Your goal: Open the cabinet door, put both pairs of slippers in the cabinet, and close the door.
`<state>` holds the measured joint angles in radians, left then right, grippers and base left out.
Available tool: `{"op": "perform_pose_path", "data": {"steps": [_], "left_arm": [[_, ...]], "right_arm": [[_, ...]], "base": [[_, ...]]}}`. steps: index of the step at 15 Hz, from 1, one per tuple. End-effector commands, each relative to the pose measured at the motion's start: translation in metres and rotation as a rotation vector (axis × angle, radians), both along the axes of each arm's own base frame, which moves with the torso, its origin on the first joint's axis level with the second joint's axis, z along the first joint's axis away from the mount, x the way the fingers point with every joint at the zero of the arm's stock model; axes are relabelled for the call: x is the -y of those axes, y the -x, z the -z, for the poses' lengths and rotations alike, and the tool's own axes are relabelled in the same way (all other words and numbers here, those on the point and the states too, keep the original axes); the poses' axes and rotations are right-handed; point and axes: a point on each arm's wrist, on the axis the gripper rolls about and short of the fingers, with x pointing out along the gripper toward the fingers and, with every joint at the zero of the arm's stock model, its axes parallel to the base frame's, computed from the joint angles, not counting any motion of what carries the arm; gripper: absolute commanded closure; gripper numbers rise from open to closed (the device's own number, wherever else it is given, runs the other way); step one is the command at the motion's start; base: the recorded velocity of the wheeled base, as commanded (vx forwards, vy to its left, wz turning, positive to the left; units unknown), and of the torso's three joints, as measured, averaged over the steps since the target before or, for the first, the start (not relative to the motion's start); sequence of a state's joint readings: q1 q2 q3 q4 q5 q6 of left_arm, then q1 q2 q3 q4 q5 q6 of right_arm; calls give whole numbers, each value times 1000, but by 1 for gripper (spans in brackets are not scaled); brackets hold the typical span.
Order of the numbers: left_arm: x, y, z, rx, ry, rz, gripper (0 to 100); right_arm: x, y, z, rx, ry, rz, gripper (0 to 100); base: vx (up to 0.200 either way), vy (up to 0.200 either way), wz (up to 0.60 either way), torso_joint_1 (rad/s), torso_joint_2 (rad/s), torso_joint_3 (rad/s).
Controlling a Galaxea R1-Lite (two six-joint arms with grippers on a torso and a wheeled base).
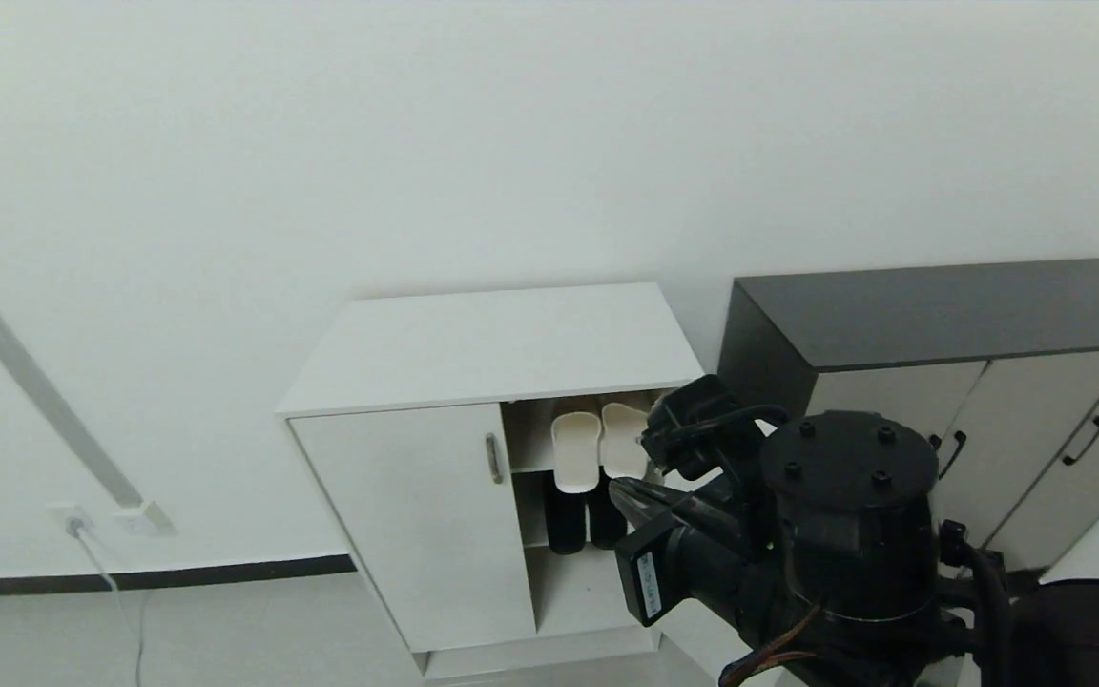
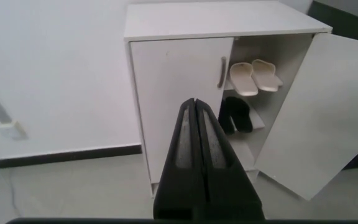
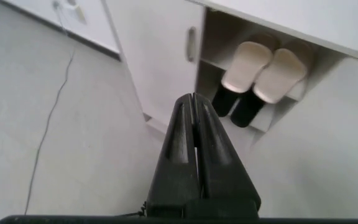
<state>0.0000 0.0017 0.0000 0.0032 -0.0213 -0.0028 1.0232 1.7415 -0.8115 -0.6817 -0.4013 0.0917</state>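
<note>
Although both pairs of slippers are inside the white cabinet (image 1: 492,343), the task is judged unfinished, because its right door (image 2: 328,118) stands swung wide open.

Findings:
- The white slippers (image 2: 253,76) lie side by side on the upper shelf, their ends reaching the shelf's front edge.
- The black slippers (image 2: 236,115) lie side by side on the shelf directly below.
- The left door is closed, its handle (image 1: 493,458) next to the open compartment.
- The left gripper (image 2: 195,102) has its fingers pressed together and holds nothing. It is in front of the cabinet, apart from it.
- The right gripper (image 3: 193,98) is likewise closed and empty. It is raised above the floor (image 3: 73,143) and faces the open compartment.

Assessment: opening the door and stowing the slippers appear complete. Only closing the right door is left, and neither gripper is touching it.
</note>
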Motion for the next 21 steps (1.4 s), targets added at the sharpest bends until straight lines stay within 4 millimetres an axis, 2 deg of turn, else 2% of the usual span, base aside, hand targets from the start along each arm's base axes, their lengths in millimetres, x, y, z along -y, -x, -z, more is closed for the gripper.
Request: {"op": "perform_pose_path", "data": {"steps": [1, 3, 11, 16, 20, 21], "left_arm": [[0, 0, 0, 2, 0, 0, 100], [0, 0, 0, 0, 2, 0, 100], [0, 0, 0, 2, 2, -1, 100], [0, 0, 0, 0, 2, -1, 100], [0, 0, 0, 2, 2, -1, 100], [0, 0, 0, 2, 2, -1, 100]], "right_arm": [[1, -2, 0, -1, 1, 8, 100], [2, -8, 1, -1, 1, 25, 100], [4, -11, 4, -1, 17, 37, 100], [7, -16, 5, -2, 19, 55, 100], [24, -47, 8, 23, 38, 158, 100], [34, -69, 9, 26, 45, 226, 100]], "base": [[0, 0, -600, 17, 2, 2], [0, 0, -600, 15, 0, -2], [0, 0, 0, 0, 0, 0], [-160, 0, 0, 5, 4, 2], [0, 0, 0, 0, 0, 0], [0, 0, 0, 0, 0, 0]]}}
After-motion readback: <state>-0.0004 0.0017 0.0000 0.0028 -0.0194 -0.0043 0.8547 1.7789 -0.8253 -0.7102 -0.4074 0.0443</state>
